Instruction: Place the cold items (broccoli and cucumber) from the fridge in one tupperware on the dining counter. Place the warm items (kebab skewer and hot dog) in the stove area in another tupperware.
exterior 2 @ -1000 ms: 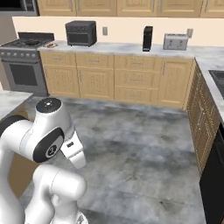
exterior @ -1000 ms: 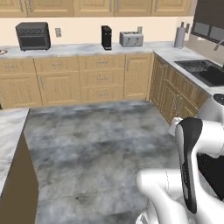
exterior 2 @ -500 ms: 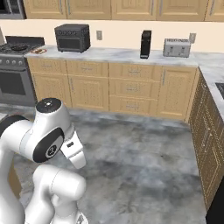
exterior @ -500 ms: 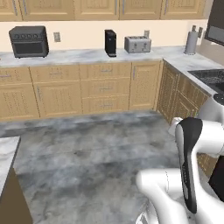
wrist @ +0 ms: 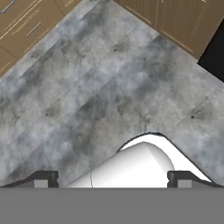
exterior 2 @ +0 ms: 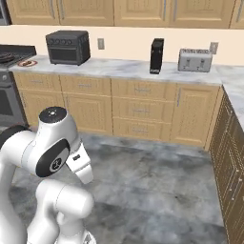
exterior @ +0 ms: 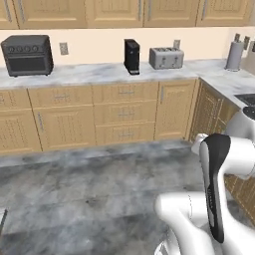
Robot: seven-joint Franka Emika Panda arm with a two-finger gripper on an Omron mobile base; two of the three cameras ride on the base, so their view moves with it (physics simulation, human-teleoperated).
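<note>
Hand view: gripper (wrist: 112,178) spread, facing floor (wrist: 87,87).

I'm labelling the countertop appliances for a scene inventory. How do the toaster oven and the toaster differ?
The toaster oven is dark grey to black, the toaster silvery grey. The toaster oven is the bigger and taller box; the toaster is low and small. The toaster oven has a front door with knobs above it; the toaster has slots on top. Both stand on the marble counter against the back wall.
</note>
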